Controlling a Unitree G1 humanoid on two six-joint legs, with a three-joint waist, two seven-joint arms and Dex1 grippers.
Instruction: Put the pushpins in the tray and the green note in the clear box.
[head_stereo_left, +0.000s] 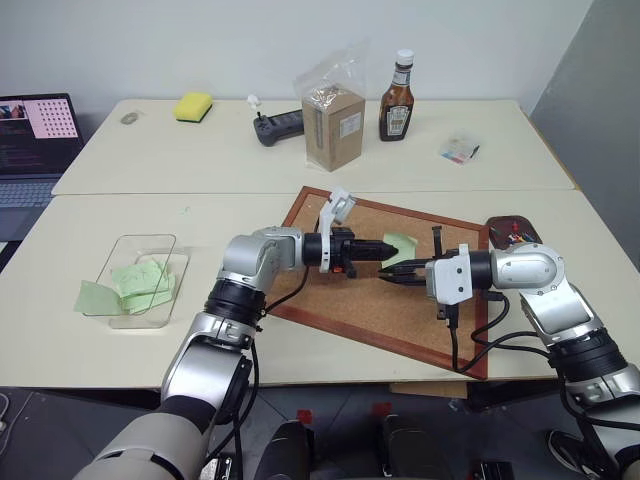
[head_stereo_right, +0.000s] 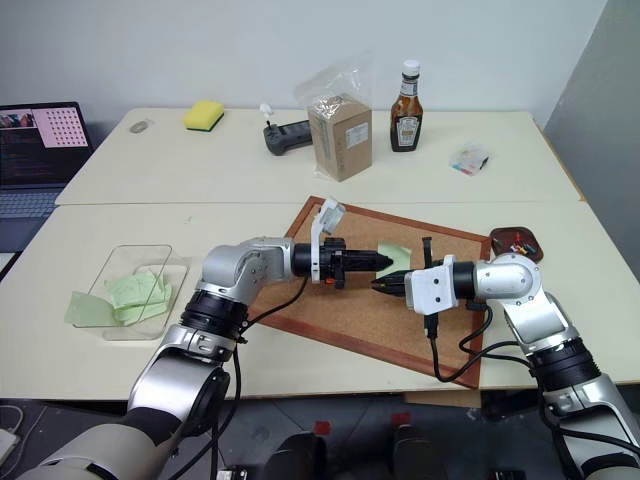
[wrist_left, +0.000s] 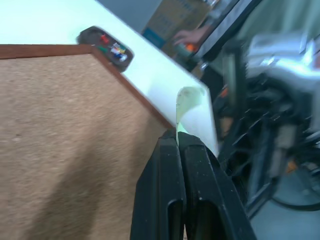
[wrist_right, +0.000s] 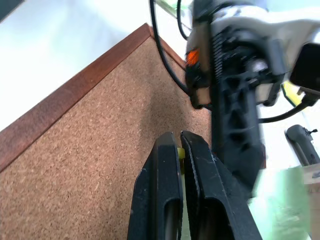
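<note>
Pinching the green note (head_stereo_left: 400, 243) between clenched left fingers (wrist_left: 172, 150) above the corkboard (head_stereo_left: 340, 290); right fingers (wrist_right: 167, 150) gripping a yellow pushpin (wrist_right: 180, 152). Keeping both grips firm, separating gently, avoiding tearing paper.

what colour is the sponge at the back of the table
Yellow sponge, clearest in the left eye view.

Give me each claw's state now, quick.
Left claw: closed on the edge of the green note.
Right claw: closed on a small yellow thing, likely a pushpin.
</note>
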